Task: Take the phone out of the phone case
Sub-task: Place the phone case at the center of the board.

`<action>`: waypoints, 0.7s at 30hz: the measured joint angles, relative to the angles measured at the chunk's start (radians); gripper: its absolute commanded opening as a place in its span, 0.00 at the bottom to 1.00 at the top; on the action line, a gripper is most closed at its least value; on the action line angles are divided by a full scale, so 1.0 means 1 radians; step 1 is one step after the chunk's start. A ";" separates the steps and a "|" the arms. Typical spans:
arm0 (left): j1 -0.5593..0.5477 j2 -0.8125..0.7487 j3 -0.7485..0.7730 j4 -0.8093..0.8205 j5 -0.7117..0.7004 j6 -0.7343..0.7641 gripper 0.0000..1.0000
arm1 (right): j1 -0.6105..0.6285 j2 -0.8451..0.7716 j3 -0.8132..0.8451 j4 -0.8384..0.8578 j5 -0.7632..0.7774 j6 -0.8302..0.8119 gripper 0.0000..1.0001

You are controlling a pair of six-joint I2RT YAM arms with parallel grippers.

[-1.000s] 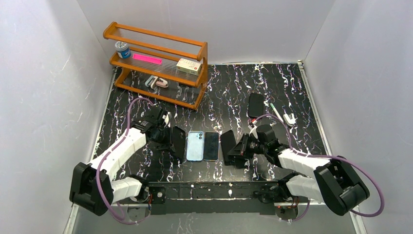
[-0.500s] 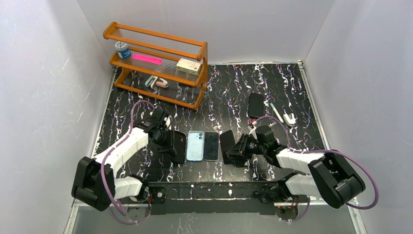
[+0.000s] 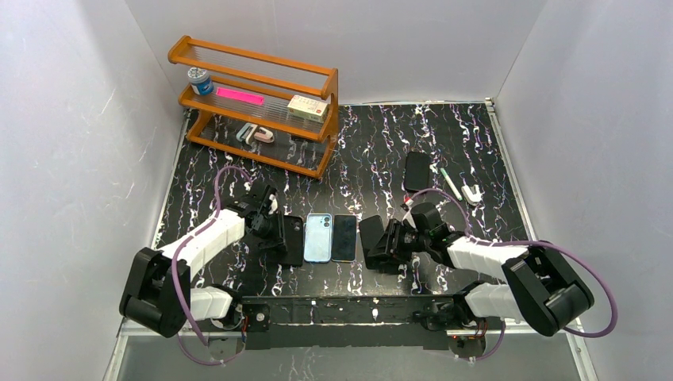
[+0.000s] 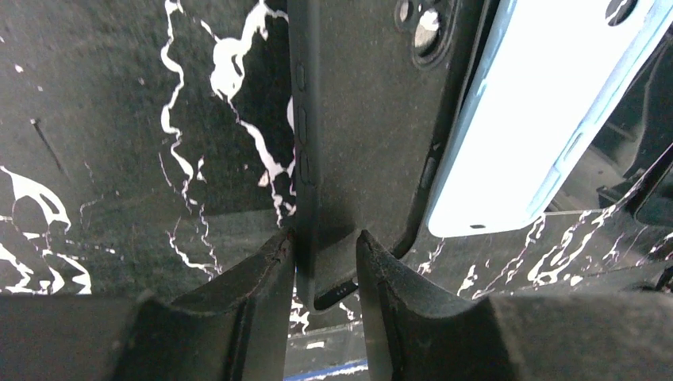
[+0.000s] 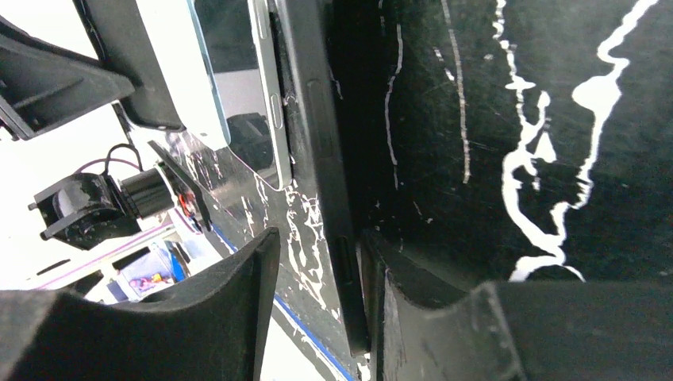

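Release step, by my reading. Phone (image 3: 344, 237) lies bare, screen up, mid-table (image 3: 373, 151), with a blue slab (image 3: 317, 237) just beside it at 9 o'clock. Black cases flank the pair: left case (image 3: 291, 238) at 9, right case (image 3: 371, 235) at 3. Right hand (image 5: 321, 262) is part-open, loose about its case edge. Left hand (image 4: 325, 262) is narrow around its case end; gripping or not, cannot tell. Next move calls for opening wider and lifting clear without nudging the phone.

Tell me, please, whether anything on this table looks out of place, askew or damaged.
Nothing stands out. The blue phone and the black phone lie flat side by side between the left case, at the left gripper, and the right case, at the right gripper. No spill or damage shows.
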 measured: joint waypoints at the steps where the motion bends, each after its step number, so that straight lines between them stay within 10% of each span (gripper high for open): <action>1: 0.000 0.004 -0.001 0.010 -0.004 -0.002 0.31 | 0.005 0.007 0.011 -0.012 0.000 -0.006 0.52; 21: 0.002 0.067 -0.043 0.204 -0.068 -0.012 0.45 | 0.050 0.050 0.182 -0.257 0.078 -0.069 0.79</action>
